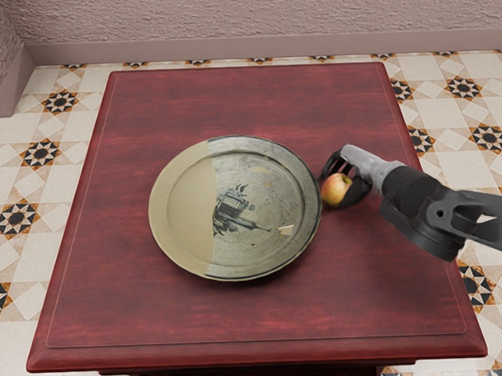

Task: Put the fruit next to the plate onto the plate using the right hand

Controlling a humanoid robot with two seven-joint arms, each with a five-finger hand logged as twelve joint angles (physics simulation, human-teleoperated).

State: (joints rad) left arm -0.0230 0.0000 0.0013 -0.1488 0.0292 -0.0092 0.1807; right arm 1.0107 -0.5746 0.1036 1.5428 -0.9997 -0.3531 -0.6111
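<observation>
Bright, even, sharp render; mirror-like glare on plate [173, 209]; perhaps faint shadow beneath.

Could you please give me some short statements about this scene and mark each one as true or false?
1. The fruit lies on the plate. False: it is beside the plate's right rim.
2. The right hand curls its fingers around the fruit. True.
3. The left arm shows in the picture. False: only the right arm shows.
4. No fruit is on the plate. True.
</observation>
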